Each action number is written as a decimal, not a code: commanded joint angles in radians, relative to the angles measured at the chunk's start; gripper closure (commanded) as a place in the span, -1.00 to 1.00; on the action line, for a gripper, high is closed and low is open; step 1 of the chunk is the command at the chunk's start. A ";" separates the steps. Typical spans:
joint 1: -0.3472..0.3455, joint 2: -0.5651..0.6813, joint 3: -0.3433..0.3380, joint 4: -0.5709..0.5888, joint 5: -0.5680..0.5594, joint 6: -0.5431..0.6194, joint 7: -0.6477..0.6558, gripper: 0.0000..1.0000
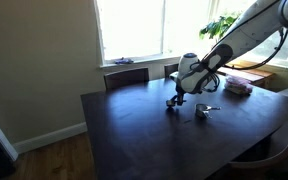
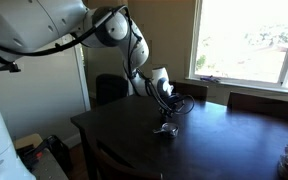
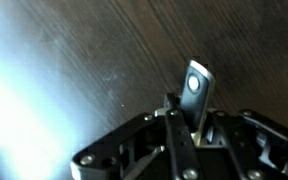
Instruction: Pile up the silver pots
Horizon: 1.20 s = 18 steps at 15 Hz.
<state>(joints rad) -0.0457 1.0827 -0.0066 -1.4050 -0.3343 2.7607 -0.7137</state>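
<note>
Dark wood table (image 1: 124, 135) by a bright window (image 1: 134, 30). The gripper (image 1: 174, 102) is down low at the tabletop. In the wrist view its fingers (image 3: 177, 130) look pinched on the flat handle (image 3: 195, 88) of a pot (image 2: 165, 128) right under it. A second pot (image 1: 206, 111) sits just beside the gripper, not touching it.

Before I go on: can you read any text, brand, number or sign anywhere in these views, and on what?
No text can be read in any view.
On the metal handle between the fingers: bare metal with a hole, no stamp visible.
On the gripper: no legible marking.
On the pink stack near the window: too small and blurred to read.
On the silver pot on the table: too small to tell.
</note>
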 commanded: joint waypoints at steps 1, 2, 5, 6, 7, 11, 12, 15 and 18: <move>0.063 -0.074 -0.110 -0.132 -0.068 0.177 0.127 0.85; 0.081 -0.079 -0.142 -0.156 -0.083 0.228 0.162 0.84; 0.135 -0.078 -0.237 -0.216 -0.121 0.362 0.254 0.84; 0.160 -0.076 -0.274 -0.236 -0.131 0.399 0.285 0.84; 0.187 -0.073 -0.312 -0.255 -0.132 0.436 0.310 0.84; 0.317 -0.067 -0.469 -0.363 -0.083 0.595 0.353 0.83; 0.350 -0.066 -0.506 -0.393 -0.072 0.634 0.359 0.84; 0.408 -0.076 -0.558 -0.481 -0.034 0.722 0.338 0.84; 0.393 -0.113 -0.520 -0.486 -0.009 0.700 0.312 0.85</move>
<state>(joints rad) 0.3362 1.0693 -0.5424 -1.8047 -0.3612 3.4623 -0.3695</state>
